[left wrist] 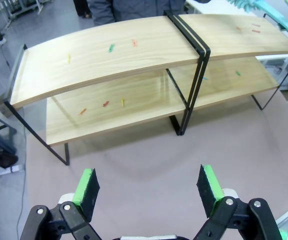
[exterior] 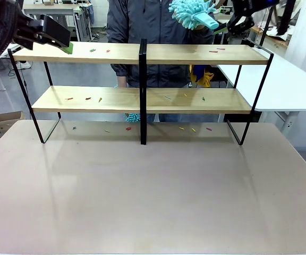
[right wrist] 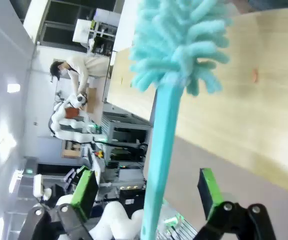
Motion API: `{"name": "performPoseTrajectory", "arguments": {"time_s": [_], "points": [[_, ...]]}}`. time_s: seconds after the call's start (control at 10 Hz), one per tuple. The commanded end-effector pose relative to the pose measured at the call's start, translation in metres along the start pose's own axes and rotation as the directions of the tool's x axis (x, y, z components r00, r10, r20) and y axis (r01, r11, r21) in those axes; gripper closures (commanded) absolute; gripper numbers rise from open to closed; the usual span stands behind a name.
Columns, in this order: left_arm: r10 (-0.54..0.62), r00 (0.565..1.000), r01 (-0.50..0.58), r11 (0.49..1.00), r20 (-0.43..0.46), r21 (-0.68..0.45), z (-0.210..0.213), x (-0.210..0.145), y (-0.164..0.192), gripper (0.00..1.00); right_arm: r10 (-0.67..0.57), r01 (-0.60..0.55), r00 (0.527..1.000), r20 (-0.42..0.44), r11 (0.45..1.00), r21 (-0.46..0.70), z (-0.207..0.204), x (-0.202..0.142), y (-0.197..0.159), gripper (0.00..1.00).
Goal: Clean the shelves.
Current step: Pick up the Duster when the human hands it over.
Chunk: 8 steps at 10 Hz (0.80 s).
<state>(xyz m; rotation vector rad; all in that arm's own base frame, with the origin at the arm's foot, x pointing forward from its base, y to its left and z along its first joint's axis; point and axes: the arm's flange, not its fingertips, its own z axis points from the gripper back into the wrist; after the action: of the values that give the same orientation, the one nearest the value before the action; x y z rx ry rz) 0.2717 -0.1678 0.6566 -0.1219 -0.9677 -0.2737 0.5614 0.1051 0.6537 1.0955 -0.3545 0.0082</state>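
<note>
The shelves (exterior: 190,53) stand across the far half of the table, two light-wood boards in a black frame with a central post (exterior: 143,90). Small coloured scraps (exterior: 93,50) lie on both boards. My left gripper (exterior: 57,38) hovers open at the upper board's left end; in the left wrist view it (left wrist: 148,189) is empty, above the shelves (left wrist: 134,60). My right gripper (exterior: 231,24) is at the upper right. A turquoise duster (exterior: 189,13) is held out to it. In the right wrist view the duster handle (right wrist: 159,150) runs between the spread fingers (right wrist: 85,191) without touching the pads.
A person in a dark jacket (exterior: 126,21) stands behind the shelves. More scraps (exterior: 128,128) lie on the brown table (exterior: 153,196) under the lower board. A white table (exterior: 291,85) adjoins at the right. A cardboard box (exterior: 7,121) sits on the floor at the left.
</note>
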Motion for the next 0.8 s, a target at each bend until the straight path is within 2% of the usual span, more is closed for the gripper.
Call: {"name": "performPoseTrajectory", "arguments": {"time_s": [0.0, 0.3, 0.4, 0.5, 0.6, 0.7], "points": [[0.006, 1.000, -0.006, 1.000, 0.003, -0.002, 0.001, 0.000, 0.000, 0.00, -0.031, 0.029, 0.999, 0.039, 0.999, 0.039, 0.006, -0.001, 0.005, 0.00], [0.006, 1.000, -0.006, 1.000, 0.003, -0.002, 0.001, 0.000, 0.000, 0.00, -0.049, 0.047, 0.998, 0.034, 0.998, 0.039, 0.002, -0.004, -0.001, 0.00], [0.006, 1.000, -0.006, 1.000, 0.003, -0.002, 0.001, 0.000, 0.000, 0.00, -0.044, 0.041, 0.998, 0.053, 0.998, 0.039, 0.000, -0.005, -0.002, 0.10], [0.006, 1.000, -0.006, 1.000, 0.003, -0.002, 0.001, 0.000, 0.000, 0.00, -0.062, 0.061, 0.997, 0.053, 0.998, 0.033, 0.000, -0.005, -0.004, 0.56], [0.006, 1.000, -0.006, 1.000, 0.003, -0.002, 0.001, 0.000, 0.000, 0.00, -0.070, 0.068, 0.996, 0.047, 0.997, 0.040, 0.001, -0.006, -0.006, 0.67], [0.006, 1.000, -0.006, 1.000, 0.003, -0.002, 0.001, 0.000, 0.000, 0.00, -0.067, 0.064, 0.996, 0.052, 0.997, 0.049, 0.002, -0.007, -0.006, 1.00]]}}
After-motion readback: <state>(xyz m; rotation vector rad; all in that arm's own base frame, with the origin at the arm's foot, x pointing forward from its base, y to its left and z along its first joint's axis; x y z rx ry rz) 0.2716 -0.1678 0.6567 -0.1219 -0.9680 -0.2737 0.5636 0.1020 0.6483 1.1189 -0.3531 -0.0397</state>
